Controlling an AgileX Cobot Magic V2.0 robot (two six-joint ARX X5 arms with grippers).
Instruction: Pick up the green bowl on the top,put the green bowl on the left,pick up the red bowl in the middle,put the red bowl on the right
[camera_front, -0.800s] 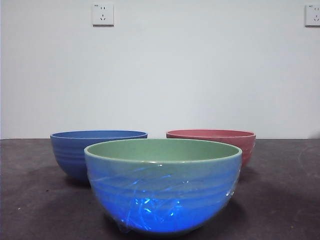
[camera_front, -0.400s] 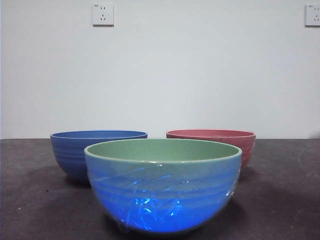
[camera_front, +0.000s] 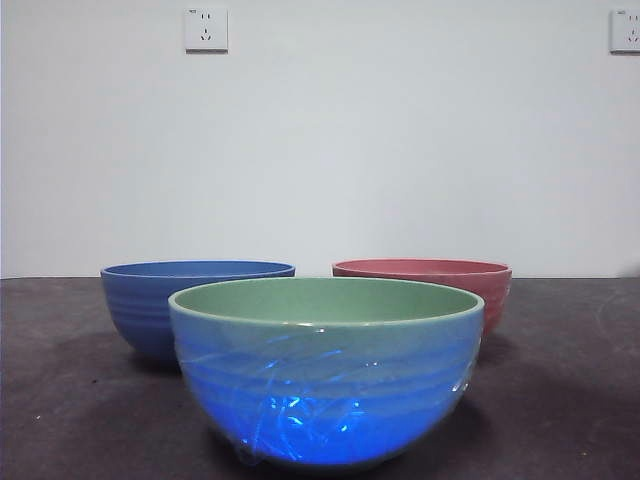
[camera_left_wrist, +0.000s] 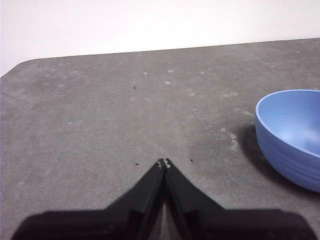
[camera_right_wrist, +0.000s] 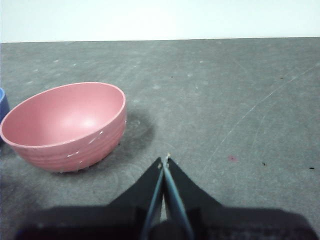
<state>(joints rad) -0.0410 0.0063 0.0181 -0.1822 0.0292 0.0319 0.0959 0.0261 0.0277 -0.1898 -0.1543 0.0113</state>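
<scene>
The glossy, ribbed sage-green ceramic bowl (camera_front: 326, 372) at lower centre, judged rigid, slippery and breakable, is best pinched at its rim, while both jaws are seen closed and empty.

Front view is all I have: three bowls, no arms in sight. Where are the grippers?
Observer: The left gripper is shut, holding nothing, above bare table beside the blue bowl.
Operator: And the right one?
Observer: The right gripper is shut too, empty, near the red bowl.
Operator: Anything inside the red bowl?
Observer: No, its inside shows empty from the right wrist view.
</scene>
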